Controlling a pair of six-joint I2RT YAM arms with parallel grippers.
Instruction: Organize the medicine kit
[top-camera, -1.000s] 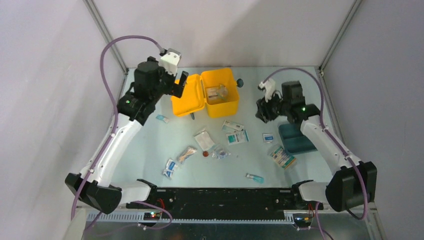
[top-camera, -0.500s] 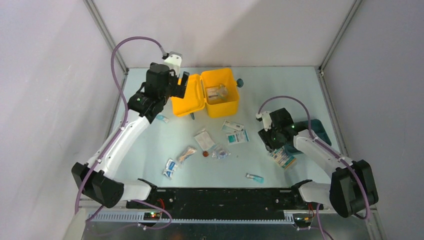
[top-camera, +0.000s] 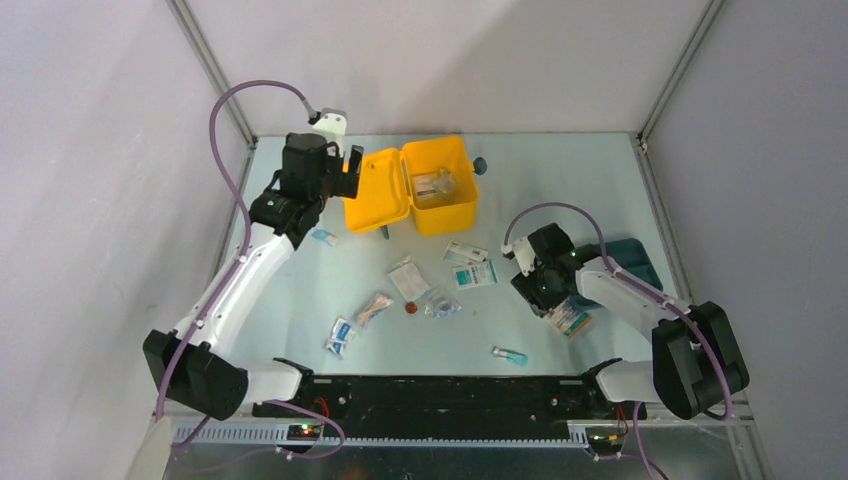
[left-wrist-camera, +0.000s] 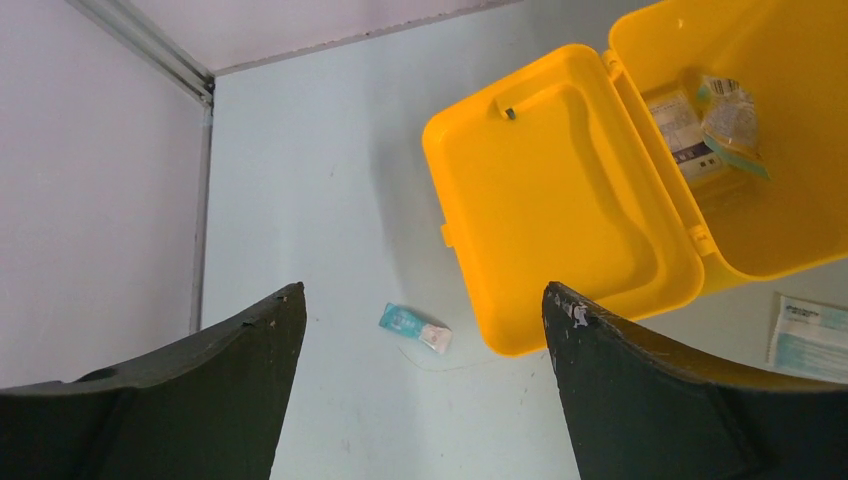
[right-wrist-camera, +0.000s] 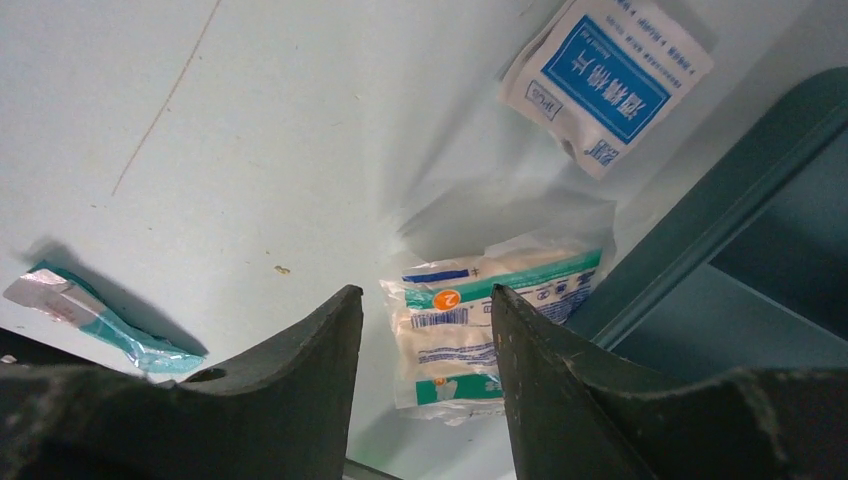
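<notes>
The yellow medicine kit (top-camera: 440, 190) lies open at the back of the table, lid (top-camera: 376, 192) flat to the left, a few clear packets in its base. In the left wrist view the kit (left-wrist-camera: 560, 200) is up and to the right. My left gripper (top-camera: 349, 170) (left-wrist-camera: 422, 295) is open and empty, above the table beside the lid's left edge. My right gripper (top-camera: 541, 292) (right-wrist-camera: 422, 295) is open, low over a white-and-green bandage packet (top-camera: 570, 319) (right-wrist-camera: 445, 345) that shows between its fingers. I cannot tell whether it touches the packet.
A dark teal tray (top-camera: 632, 262) (right-wrist-camera: 770, 220) sits right of the bandage packet. A blue-and-white sachet (right-wrist-camera: 608, 80) lies beyond it. A small teal sachet (top-camera: 323, 237) (left-wrist-camera: 415, 327) lies near the lid. Several packets (top-camera: 408, 278) and a teal vial (top-camera: 510, 355) are scattered mid-table.
My right arm has swung from the back near the kit toward the front and down over the bandage packet by the tray. My left gripper has shifted slightly left beside the lid.
</notes>
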